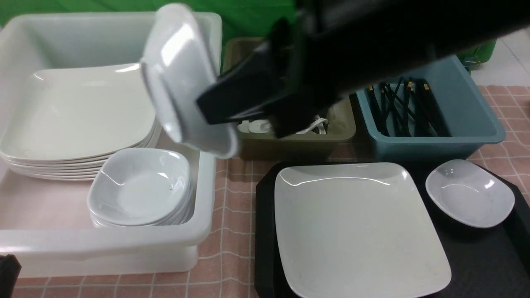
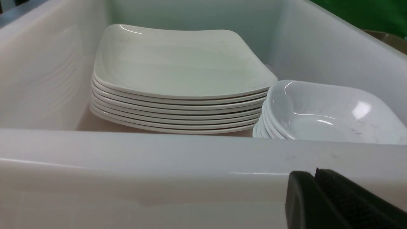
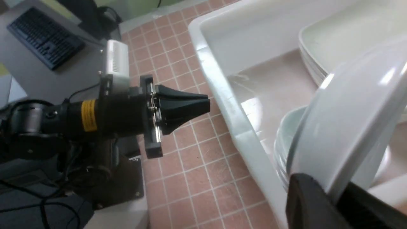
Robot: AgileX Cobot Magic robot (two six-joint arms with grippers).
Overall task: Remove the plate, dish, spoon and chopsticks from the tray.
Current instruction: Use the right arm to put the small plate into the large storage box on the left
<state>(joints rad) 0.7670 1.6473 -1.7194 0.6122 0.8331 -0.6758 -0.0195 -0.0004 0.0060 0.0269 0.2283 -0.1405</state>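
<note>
My right gripper (image 1: pixel 203 108) is shut on the rim of a small white dish (image 1: pixel 178 78), held tilted on edge above the white tub (image 1: pixel 205 231). In the right wrist view the dish (image 3: pixel 349 121) sits between the two black fingers of the right gripper (image 3: pixel 330 187), over the stack of dishes. On the black tray (image 1: pixel 265 231) lie the large square plate (image 1: pixel 356 227) and another small dish (image 1: pixel 470 192). The chopsticks (image 1: pixel 403 107) lie in the blue tub. A white spoon (image 1: pixel 258 126) shows in the olive tub, half hidden by my arm. My left gripper (image 2: pixel 314 173) is shut and empty, just outside the tub's wall.
Inside the white tub are a stack of square plates (image 1: pixel 78 111) and a stack of small dishes (image 1: pixel 140 186). The olive tub (image 1: pixel 290 142) and the blue tub (image 1: pixel 434 142) stand behind the tray. A pink checked cloth (image 1: pixel 232 215) covers the table. My left gripper (image 3: pixel 206 103) also shows in the right wrist view.
</note>
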